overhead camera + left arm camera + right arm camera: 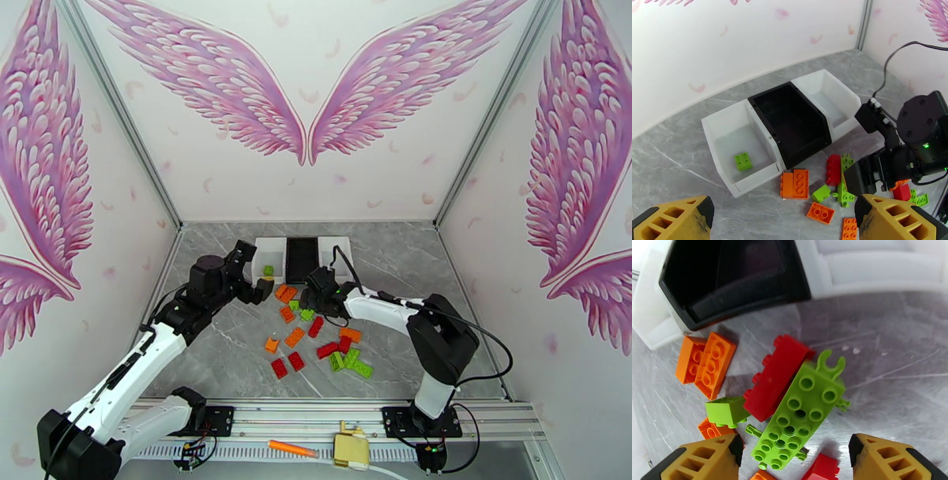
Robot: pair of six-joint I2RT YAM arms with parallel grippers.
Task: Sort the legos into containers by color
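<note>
Evidently the right gripper (pixel 796 455) is spread empty above the green plate (pixel 802 409); the red brick (pixel 774 378) touching it isn't pinched either.

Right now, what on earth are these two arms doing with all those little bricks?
Two robot arms are sorting bricks by colour into three trays. One green brick lies in the left white tray; the black tray and the other white tray look empty. The rest lie scattered on the table. The right arm holds its jaws open above a long green piece resting against a red brick, probably about to take it. The left arm has its jaws open and empty.
</note>
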